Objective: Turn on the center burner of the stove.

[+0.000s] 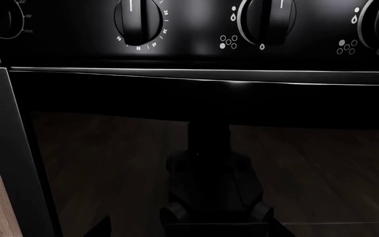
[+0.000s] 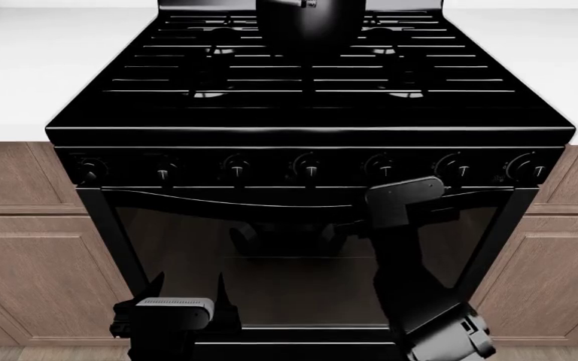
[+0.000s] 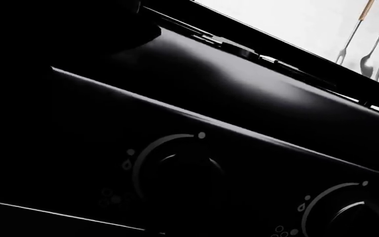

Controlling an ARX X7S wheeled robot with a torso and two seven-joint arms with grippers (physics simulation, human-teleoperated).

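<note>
The glossy black stove (image 2: 309, 113) fills the head view, with slatted grates on top and a row of seven knobs along its front; the middle knob (image 2: 310, 167) has its white mark pointing up. My right gripper (image 2: 375, 214) is raised close to the control panel, just below the knobs right of centre, and its fingers are hidden behind the wrist. The right wrist view shows two knobs (image 3: 176, 170) close ahead; I cannot tell which ones. My left gripper (image 2: 190, 292) hangs low before the dark glass oven door (image 1: 110, 163), fingers apart and empty.
A dark pot (image 2: 307, 22) stands at the back of the grates. White countertops (image 2: 28, 68) flank the stove, with brown wood cabinets (image 2: 28, 248) below. Utensils (image 3: 367, 39) hang on the wall behind. The left wrist view shows more knobs (image 1: 138, 19).
</note>
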